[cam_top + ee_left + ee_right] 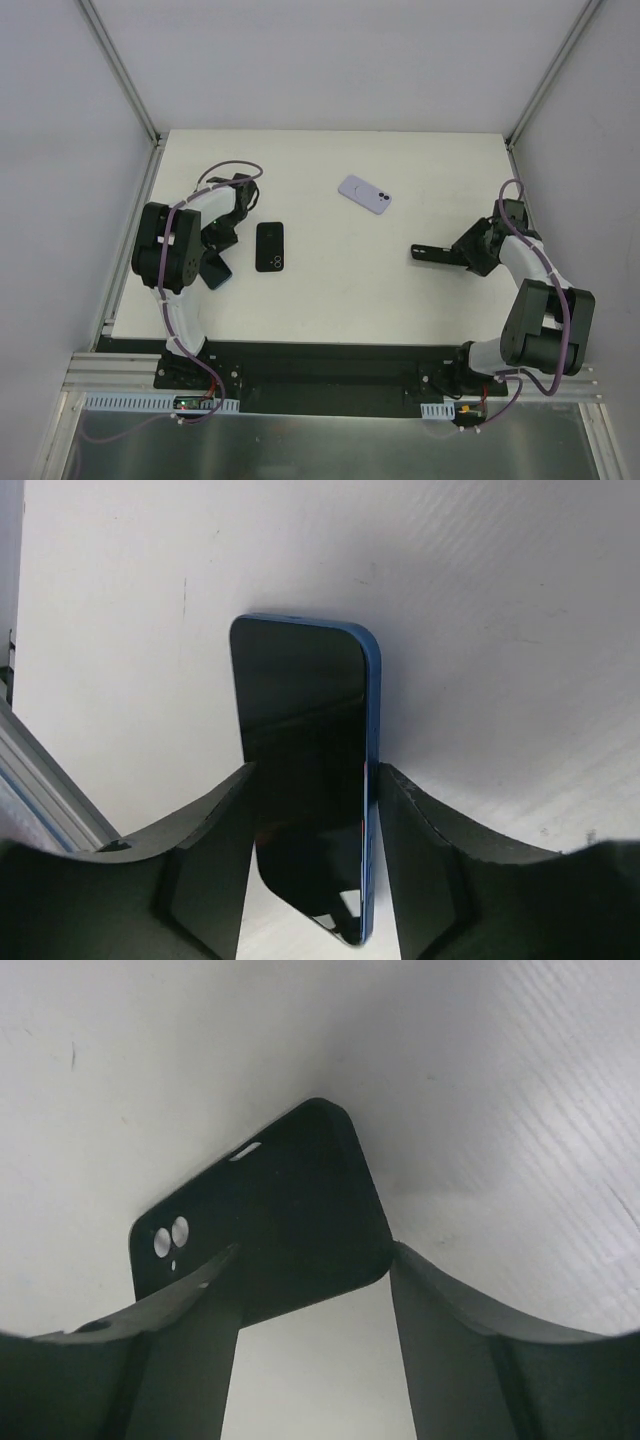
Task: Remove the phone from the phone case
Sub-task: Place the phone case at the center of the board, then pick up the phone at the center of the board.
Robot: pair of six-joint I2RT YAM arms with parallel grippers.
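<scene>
Left wrist: phone point(300, 710) long axis along L gripper point(316, 768), btwn fingers point(215, 865); clamped? can't tell.

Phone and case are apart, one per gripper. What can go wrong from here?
1. The left gripper pinches the blue phone only by its thin side edges, so it could pivot or slip.
2. The right gripper grips just one end of the black case, which may twist free and fall.

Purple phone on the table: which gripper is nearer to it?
Right. The right gripper is to the right of the purple phone, toward the bases; the left gripper is much farther off, to its left.
</scene>
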